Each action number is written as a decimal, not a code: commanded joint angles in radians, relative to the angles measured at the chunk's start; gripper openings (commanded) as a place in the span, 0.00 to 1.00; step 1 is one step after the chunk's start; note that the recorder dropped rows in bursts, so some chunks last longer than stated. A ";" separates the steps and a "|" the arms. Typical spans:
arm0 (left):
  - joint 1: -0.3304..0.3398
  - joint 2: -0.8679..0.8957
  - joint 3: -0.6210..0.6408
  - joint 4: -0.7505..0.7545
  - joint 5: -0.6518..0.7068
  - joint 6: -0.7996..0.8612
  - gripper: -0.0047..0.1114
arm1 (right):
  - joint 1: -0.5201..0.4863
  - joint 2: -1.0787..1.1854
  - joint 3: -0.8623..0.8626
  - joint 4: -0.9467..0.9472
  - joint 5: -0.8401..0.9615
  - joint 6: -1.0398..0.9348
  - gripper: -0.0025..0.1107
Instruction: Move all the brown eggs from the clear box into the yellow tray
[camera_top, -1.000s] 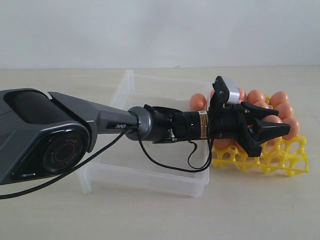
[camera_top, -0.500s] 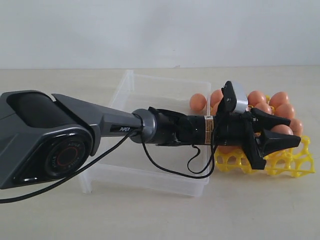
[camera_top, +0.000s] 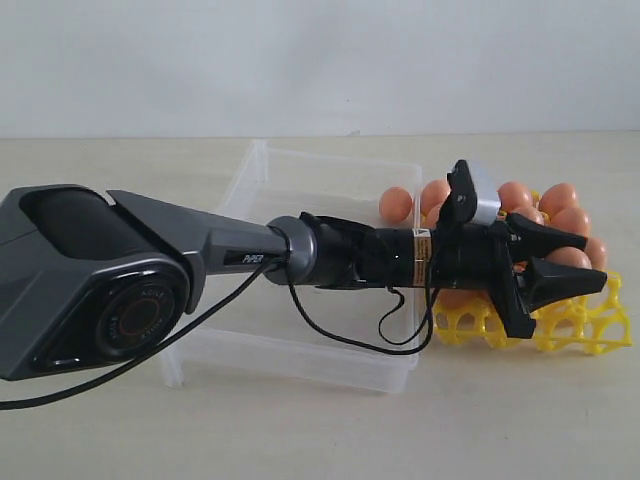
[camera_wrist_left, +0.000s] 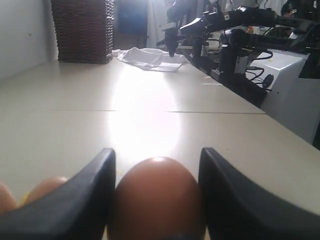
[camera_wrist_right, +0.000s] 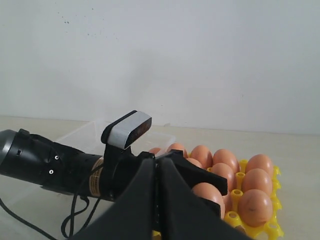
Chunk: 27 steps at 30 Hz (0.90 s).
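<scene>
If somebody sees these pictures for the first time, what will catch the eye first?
The big dark left arm stretches from the left across the clear box towards the yellow tray. Its left gripper clamps a brown egg above that tray, where a cluster of eggs already sits.

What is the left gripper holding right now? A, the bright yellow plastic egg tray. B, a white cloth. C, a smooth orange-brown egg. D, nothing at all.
C: in the left wrist view a smooth orange-brown egg sits clamped between the two dark fingers of the left gripper.
</scene>
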 joint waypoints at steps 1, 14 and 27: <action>-0.031 -0.005 -0.029 0.002 -0.007 0.005 0.07 | -0.003 -0.004 -0.001 0.001 0.003 -0.001 0.02; -0.020 -0.005 -0.029 0.002 0.094 -0.048 0.07 | -0.003 -0.004 -0.001 0.001 0.003 -0.001 0.02; 0.000 0.049 -0.029 -0.042 0.037 -0.106 0.07 | -0.003 -0.004 -0.001 0.001 0.003 -0.001 0.02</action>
